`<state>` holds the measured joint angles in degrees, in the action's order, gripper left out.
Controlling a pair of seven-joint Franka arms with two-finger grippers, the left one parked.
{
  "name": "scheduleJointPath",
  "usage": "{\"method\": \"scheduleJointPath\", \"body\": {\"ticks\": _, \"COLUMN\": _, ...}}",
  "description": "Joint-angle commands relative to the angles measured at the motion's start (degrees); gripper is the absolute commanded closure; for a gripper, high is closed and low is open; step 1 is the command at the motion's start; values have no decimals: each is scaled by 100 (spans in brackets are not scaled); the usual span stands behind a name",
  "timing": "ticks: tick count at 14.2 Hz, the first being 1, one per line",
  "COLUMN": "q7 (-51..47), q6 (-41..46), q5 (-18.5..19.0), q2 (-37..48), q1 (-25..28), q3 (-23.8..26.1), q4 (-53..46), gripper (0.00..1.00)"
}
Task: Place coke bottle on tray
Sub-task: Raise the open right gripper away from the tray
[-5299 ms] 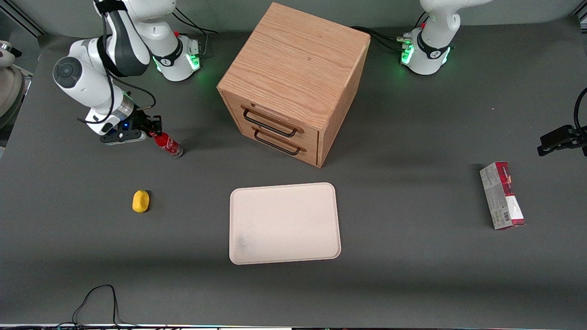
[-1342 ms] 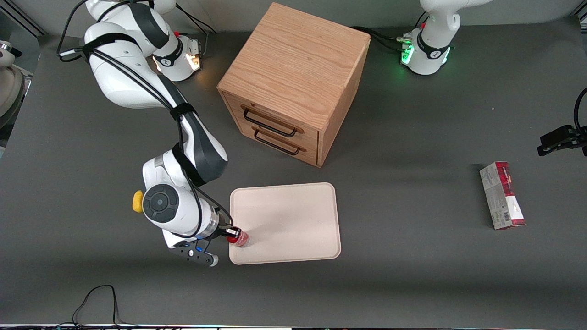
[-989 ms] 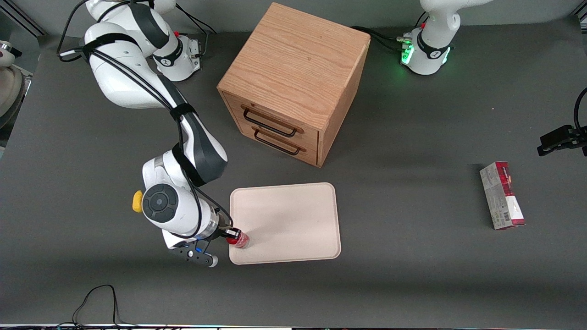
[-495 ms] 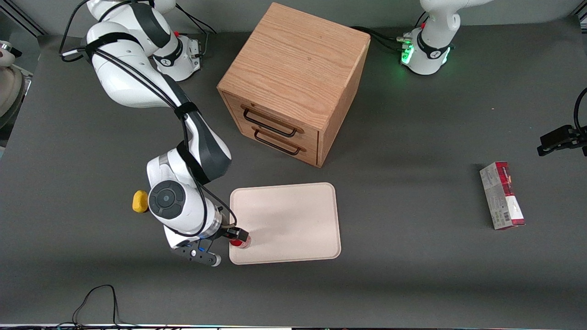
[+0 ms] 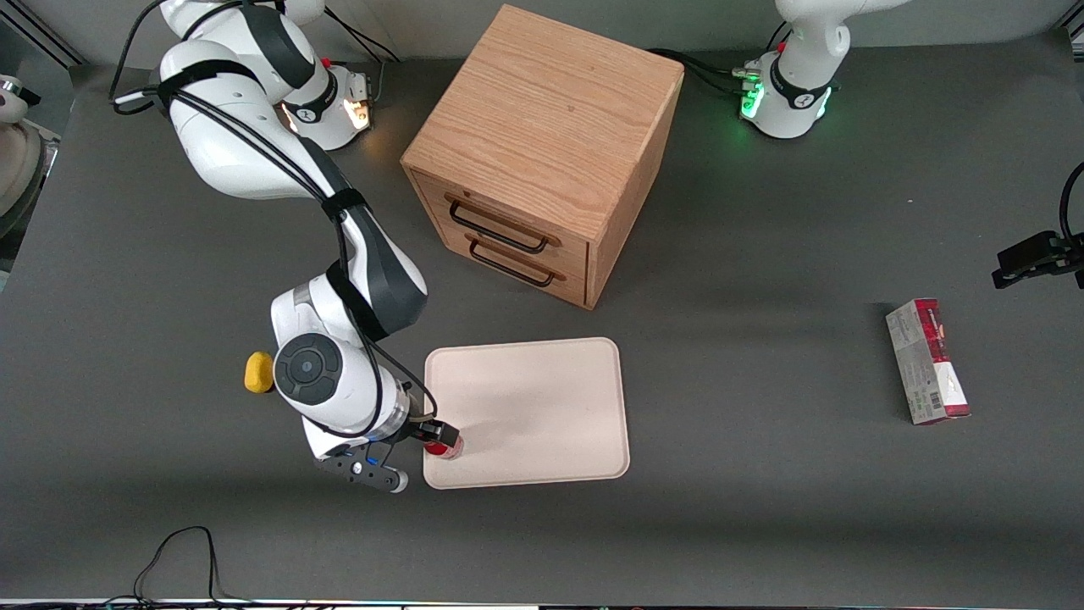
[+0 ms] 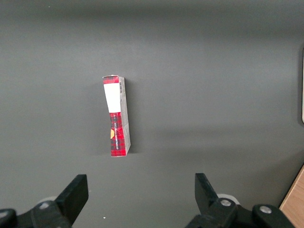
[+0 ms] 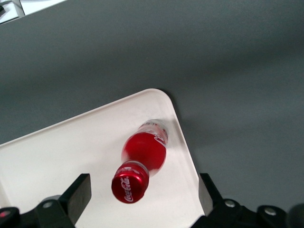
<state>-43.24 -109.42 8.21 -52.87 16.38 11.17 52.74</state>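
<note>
Since the first picture, the coke bottle (image 5: 444, 444) has gone from the table near the working arm's base to the tray (image 5: 542, 398), and the arm has swung along with it. In the last half second almost nothing has moved.

Now the bottle stands on the tray, in the corner nearest the front camera and toward the working arm's end of the table. It is upright — its long side runs up and down, cap at the top. In the wrist view the coke bottle (image 7: 142, 161) is seen from above with its red cap closest to the camera. White curly Coca-Cola writing can be read on the cap, and a bit of the same writing shows on its side.

The pincer (image 5: 432, 432) hangs right over the bottle. Its fingers (image 7: 78, 192) are spread wide, one on each side, and neither touches the bottle.

A small yellow thing (image 5: 258, 373) lies on the table beside the arm. The wooden drawer box (image 5: 542, 152) sits farther from the front camera than the tray. A red and grey carton (image 5: 927, 360) lies toward the parked arm's end — its writing is too small to read.
</note>
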Motion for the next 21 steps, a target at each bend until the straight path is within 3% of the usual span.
{"method": "scheduleJointPath", "body": {"ticks": 1, "q7": -168, "q6": 148, "q5": 155, "q2": 31, "q1": 67, "q3": -36, "q4": -185, "gripper": 0}}
{"method": "scheduleJointPath", "body": {"ticks": 5, "q7": -10, "q6": 929, "q5": 50, "q2": 408, "q1": -91, "q3": -1, "q4": -159, "gripper": 0}}
{"method": "scheduleJointPath", "body": {"ticks": 9, "q7": 683, "q6": 1800, "q5": -346, "q2": 909, "q1": -266, "q3": -27, "q4": 112, "gripper": 0}}
{"method": "scheduleJointPath", "body": {"ticks": 16, "q7": 2334, "q6": 1670, "q5": -960, "q2": 3297, "q1": -1188, "q3": -62, "q4": 2948, "gripper": 0}}
{"method": "scheduleJointPath", "body": {"ticks": 21, "q7": 3618, "q6": 1801, "q5": -1128, "q2": 4784, "q1": -1051, "q3": -895, "q4": 4243, "gripper": 0}}
